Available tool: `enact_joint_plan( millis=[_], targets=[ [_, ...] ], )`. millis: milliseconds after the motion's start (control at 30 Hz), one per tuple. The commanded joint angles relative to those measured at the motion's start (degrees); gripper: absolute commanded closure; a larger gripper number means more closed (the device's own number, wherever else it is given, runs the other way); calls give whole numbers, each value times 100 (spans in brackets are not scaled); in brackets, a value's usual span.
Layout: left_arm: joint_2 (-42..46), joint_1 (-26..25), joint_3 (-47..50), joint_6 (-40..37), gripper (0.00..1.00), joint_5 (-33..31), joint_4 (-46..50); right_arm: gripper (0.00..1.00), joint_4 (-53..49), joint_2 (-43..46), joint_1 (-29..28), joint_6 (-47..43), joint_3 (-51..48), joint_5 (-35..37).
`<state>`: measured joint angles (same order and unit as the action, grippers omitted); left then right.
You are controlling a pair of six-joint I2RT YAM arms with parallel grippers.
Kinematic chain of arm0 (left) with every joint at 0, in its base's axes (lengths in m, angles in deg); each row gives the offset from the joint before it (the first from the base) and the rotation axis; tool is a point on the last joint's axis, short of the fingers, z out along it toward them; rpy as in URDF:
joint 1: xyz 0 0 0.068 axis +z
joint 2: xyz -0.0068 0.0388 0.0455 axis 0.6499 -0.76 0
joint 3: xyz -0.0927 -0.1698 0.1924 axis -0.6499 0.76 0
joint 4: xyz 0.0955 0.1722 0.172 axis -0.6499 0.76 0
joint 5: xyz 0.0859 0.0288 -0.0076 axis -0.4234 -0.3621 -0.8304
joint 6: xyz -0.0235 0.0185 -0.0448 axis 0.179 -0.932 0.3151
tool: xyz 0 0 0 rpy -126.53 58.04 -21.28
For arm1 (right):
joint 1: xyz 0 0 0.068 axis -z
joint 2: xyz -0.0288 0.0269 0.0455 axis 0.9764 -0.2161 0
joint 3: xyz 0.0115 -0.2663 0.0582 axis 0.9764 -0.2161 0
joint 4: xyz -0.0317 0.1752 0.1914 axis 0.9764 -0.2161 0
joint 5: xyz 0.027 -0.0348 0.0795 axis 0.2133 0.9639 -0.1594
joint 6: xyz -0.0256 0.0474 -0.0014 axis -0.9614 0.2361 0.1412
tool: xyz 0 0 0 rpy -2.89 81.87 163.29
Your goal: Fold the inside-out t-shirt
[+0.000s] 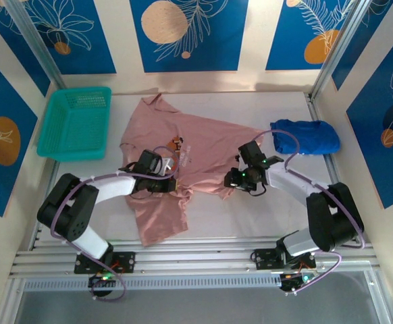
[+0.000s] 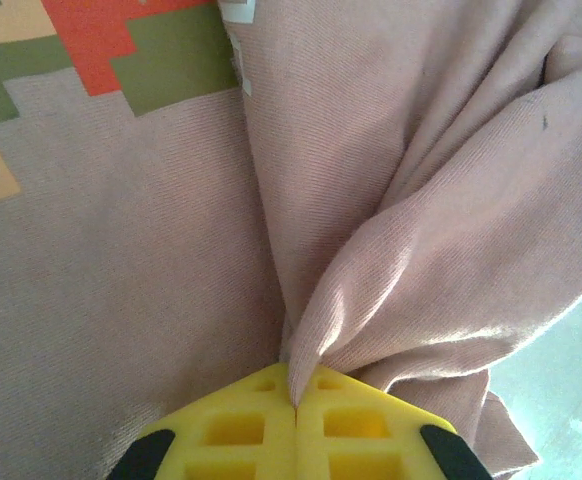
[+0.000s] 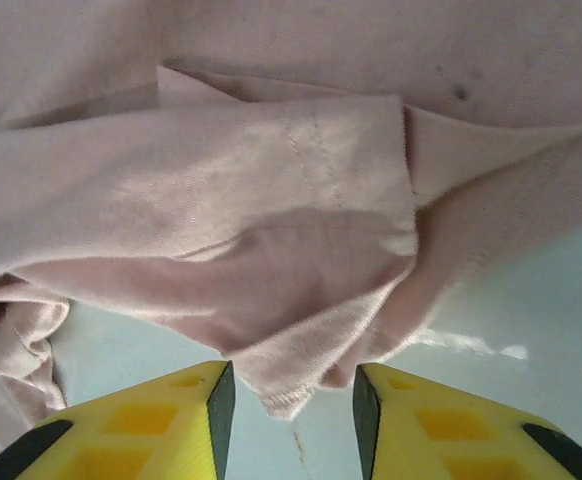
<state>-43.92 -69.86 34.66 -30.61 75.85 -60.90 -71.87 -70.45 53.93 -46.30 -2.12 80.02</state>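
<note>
Pale worktop (image 1: 250,216) beneath blue-patterned walls carries everything: on it your left jaws are pinched tight on a raised ridge of the pink t-shirt (image 2: 421,200), close to its coloured print, while your right jaws stand apart with a hemmed corner of the same shirt lying between them, unclamped. That t-shirt lies crumpled and spread across the middle of the worktop, with a teal basket (image 1: 75,123) at the far left and a blue garment (image 1: 306,137) near the shirt's right-hand tip.
</note>
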Motion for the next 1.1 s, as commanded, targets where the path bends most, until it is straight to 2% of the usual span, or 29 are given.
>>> enact_joint_plan(
  millis=[0, 133, 333, 367, 467, 533, 667, 767, 900, 967, 1067],
  targets=[
    [97, 65, -47, -119, 100, 21, 119, 61, 198, -354, -38, 394, 98, -84],
    [137, 66, -44, -124, 100, 31, 118, 61, 115, -689, -131, 434, 201, 194],
    [132, 66, -45, -133, 100, 52, 102, 64, 414, -766, -309, 632, 166, 163],
    [135, 67, -38, -142, 100, 58, 91, 66, 453, -776, -330, 641, 176, 191],
    [114, 62, -48, -157, 100, 67, 110, 82, 415, -698, -330, 571, 250, 469],
    [131, 65, -50, -175, 100, 58, 125, 89, 323, -469, -321, 360, 332, 682],
    [175, 67, -6, -151, 100, 7, 76, 93, 510, 114, -339, -325, 269, 414],
    [215, 67, 13, -133, 100, -73, 110, 92, 467, 444, -396, -534, 9, -130],
    [280, 66, 39, -131, 100, -163, 162, 84, 294, 839, -739, -611, -624, -760],
    [280, 67, 45, -138, 100, -185, 182, 76, 145, 1056, -849, -697, -861, -788],
    [272, 67, 43, -142, 100, -187, 177, 67, -33, 1361, -722, -736, -979, -583]
  ],
)
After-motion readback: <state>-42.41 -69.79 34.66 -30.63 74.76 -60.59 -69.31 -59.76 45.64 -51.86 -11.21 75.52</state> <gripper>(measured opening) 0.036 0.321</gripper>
